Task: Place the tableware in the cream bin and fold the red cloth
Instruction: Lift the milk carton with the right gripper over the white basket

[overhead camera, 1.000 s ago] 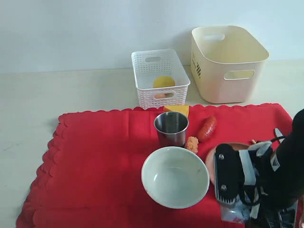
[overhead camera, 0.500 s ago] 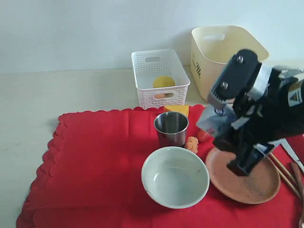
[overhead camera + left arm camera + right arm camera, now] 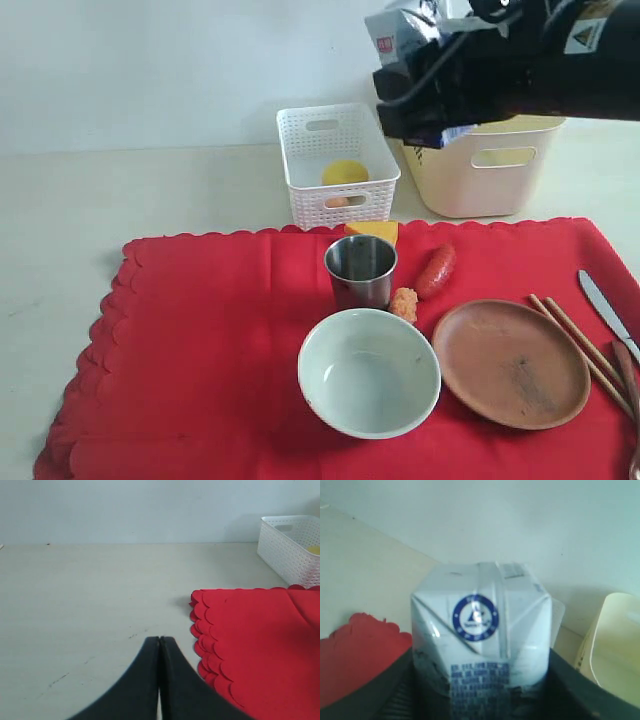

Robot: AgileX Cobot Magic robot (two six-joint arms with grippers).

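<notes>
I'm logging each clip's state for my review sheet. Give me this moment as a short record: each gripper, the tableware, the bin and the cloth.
left gripper: shut, empty, over the bare table beside the red cloth
right gripper: held high, shut on the small carton
tableware on cloth: bowl, steel cup, plate, chopsticks, knife
cream bin: inside mostly hidden by the arm
cloth state: spread flat, unfolded

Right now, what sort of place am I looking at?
Probably a staged lab tabletop: a pale table against a blank wall, a red cloth set with a bowl and plate, a robot arm overhead.
</notes>
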